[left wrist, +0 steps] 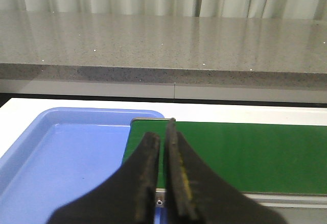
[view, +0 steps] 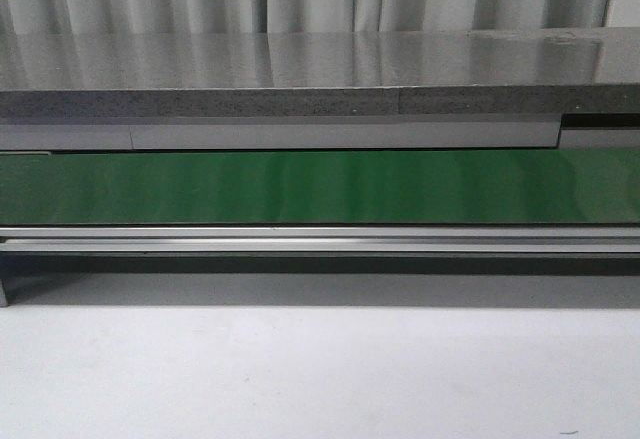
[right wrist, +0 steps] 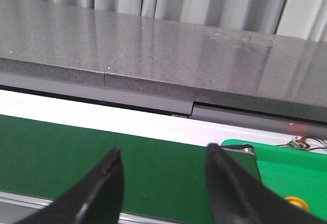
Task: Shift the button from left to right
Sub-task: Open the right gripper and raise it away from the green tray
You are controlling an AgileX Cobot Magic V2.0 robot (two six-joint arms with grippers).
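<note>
A blue tray (left wrist: 61, 157) lay just beside the left end of the green conveyor belt (view: 320, 187), and nothing showed inside the part of it in view. Past the belt's right end sat a bright green tray (right wrist: 291, 168); a yellow round head there, seemingly the button (right wrist: 296, 202), peeked out low and was largely cut off. The left claw (left wrist: 162, 137) hung over the belt's left end with its fingers nearly pressed together, holding nothing. The right claw (right wrist: 163, 165) hung over the belt's right end, spread wide and empty. Behind the belt ran a grey speckled counter (view: 300, 69). The front view showed neither claw.
</note>
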